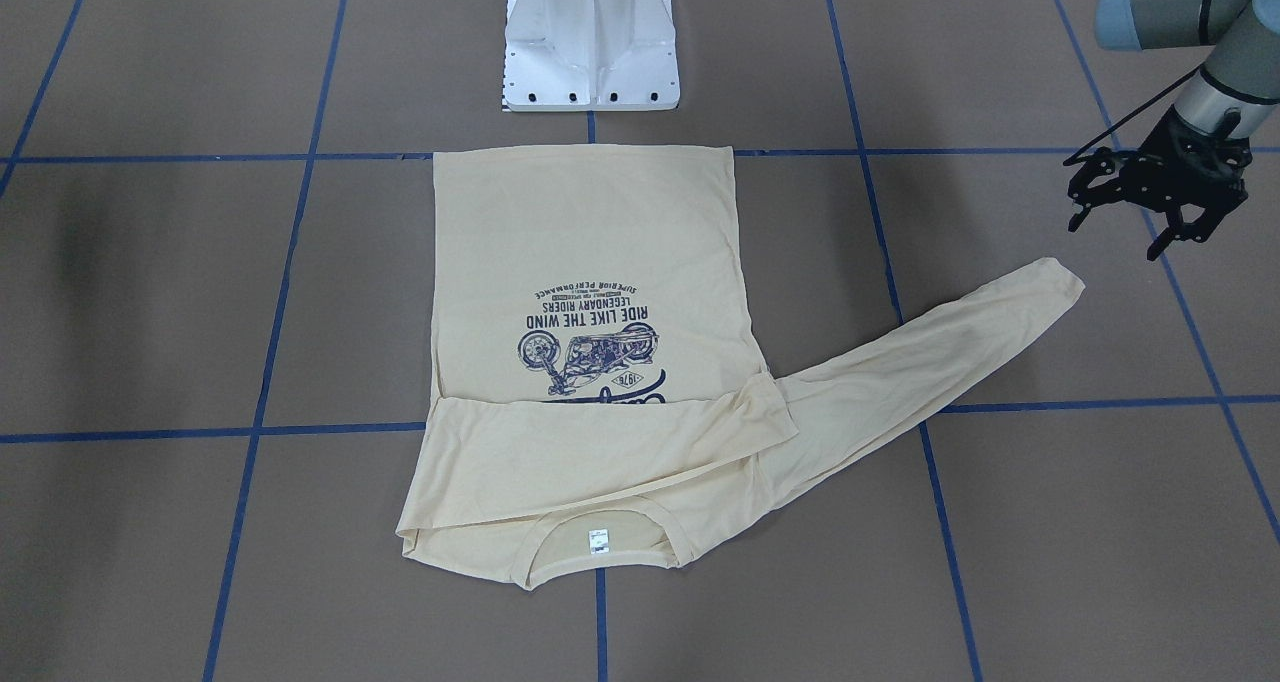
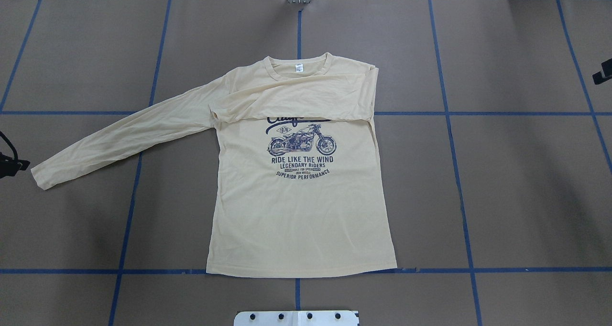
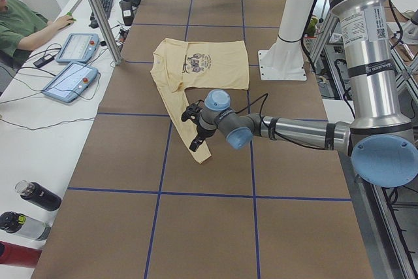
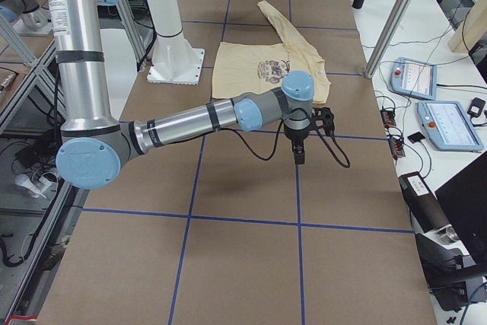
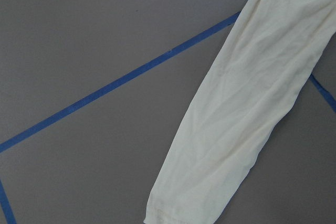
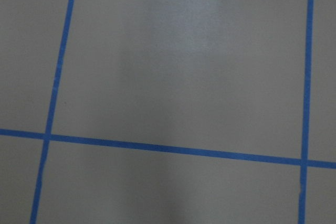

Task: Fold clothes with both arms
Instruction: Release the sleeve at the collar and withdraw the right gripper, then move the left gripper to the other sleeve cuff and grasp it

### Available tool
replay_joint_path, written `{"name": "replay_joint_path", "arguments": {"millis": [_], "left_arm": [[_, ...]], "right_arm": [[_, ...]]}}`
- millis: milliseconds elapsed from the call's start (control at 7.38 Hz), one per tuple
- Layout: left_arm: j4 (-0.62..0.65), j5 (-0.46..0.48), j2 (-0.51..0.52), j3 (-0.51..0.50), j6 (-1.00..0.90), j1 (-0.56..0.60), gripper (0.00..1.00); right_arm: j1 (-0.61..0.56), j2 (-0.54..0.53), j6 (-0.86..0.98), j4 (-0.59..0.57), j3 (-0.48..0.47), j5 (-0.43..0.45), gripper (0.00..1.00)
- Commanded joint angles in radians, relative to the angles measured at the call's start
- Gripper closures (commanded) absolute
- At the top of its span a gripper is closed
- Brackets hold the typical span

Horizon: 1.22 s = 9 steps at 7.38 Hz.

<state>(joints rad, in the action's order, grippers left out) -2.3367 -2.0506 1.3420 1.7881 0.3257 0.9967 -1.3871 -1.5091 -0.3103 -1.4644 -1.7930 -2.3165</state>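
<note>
Left gripper [image 1: 1120,227]: fingers spread and empty, hanging above the table [image 2: 526,197] towards its left end, close to the cuff [image 2: 43,175] without touching it.
Right gripper [image 4: 304,136]: over bare table towards the right end, well apart from the shirt; it is open and empty.
Left arm [image 3: 294,132]: reaches out low across the table from the robot-side edge.
Right arm [image 4: 190,119]: stretched out the same way at the opposite end.
T-shirt [image 2: 296,211]: flat and face up in the middle of the table, hem towards the robot-side edge, collar towards the far edge.
Outstretched sleeve [image 2: 129,135]: runs diagonally from the shoulder towards the table's left end.
Folded sleeve [image 2: 296,99]: lies across the chest, covering the top of the print [image 2: 302,146].
Neck label [image 2: 298,68]: white, showing inside the collar.
Left wrist view: cuff end of the sleeve on the brown surface, crossing a blue tape line [image 5: 121,82].
Pedestal base [image 1: 590,42]: white, at the middle of the robot-side edge, just beyond the hem.
</note>
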Motion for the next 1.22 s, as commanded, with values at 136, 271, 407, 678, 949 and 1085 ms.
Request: {"name": "replay_joint_path", "arguments": {"millis": [136,271,407,678,949,1085], "left_arm": [[-0.113,0.035,0.006,-0.09,0.03,-0.082,0.11],[-0.113,0.038,0.006,-0.093,0.032,-0.099,0.15],[-0.112,0.038,0.006,-0.099,0.035,-0.121,0.17],[-0.112,0.04,0.023,-0.128,0.033,-0.142,0.22],[-0.11,0.04,0.055,-0.16,0.032,-0.148,0.31],[-0.11,0.04,0.055,-0.161,0.032,-0.148,0.41]], "right_arm": [[-0.007,-0.017,0.007,0.01,-0.002,-0.003,0.0],[-0.007,-0.017,0.007,0.01,-0.002,-0.001,0.0],[-0.007,-0.019,0.005,0.01,-0.003,-0.001,0.0],[-0.007,-0.019,0.002,0.01,-0.003,-0.001,0.0],[-0.007,-0.02,0.0,0.01,-0.005,-0.001,0.0],[-0.007,-0.02,-0.001,0.01,-0.008,-0.003,0.0]]}}
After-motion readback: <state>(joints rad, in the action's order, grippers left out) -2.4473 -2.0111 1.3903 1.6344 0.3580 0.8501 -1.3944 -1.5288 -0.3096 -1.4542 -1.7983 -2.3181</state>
